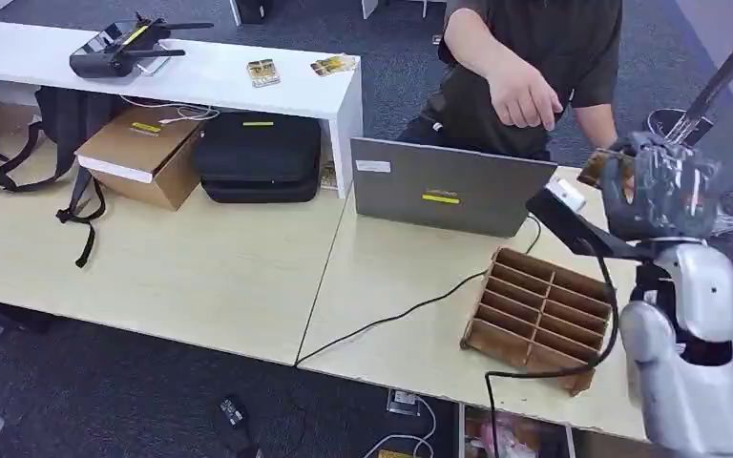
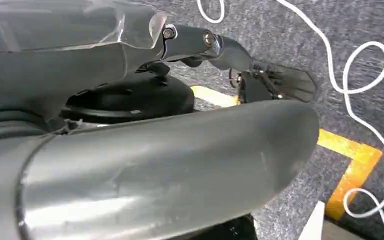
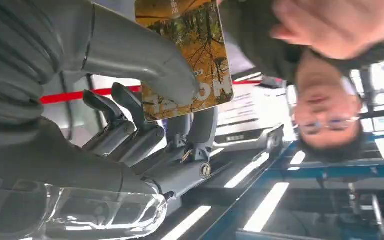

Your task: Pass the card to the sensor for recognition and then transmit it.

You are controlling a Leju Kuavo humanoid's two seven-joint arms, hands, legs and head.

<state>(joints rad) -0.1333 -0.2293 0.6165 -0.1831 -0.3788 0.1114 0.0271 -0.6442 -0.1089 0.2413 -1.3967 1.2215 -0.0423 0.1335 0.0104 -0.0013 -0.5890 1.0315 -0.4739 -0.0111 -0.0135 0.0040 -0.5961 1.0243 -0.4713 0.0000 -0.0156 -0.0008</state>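
Person's hand (image 1: pixel 523 95) near held card (image 3: pixel 190 45).

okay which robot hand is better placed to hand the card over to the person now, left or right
Right. The right robot hand already pinches the card, raised toward the person's hand. The left robot hand hangs over the floor.

Person's hand (image 1: pixel 523 93) just beyond laptop (image 1: pixel 444 187)

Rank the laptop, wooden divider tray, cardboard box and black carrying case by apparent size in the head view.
1. Laptop, largest.
2. Wooden divider tray.
3. Black carrying case and cardboard box: they look alike, and both are partly hidden under the white shelf, so unranked.
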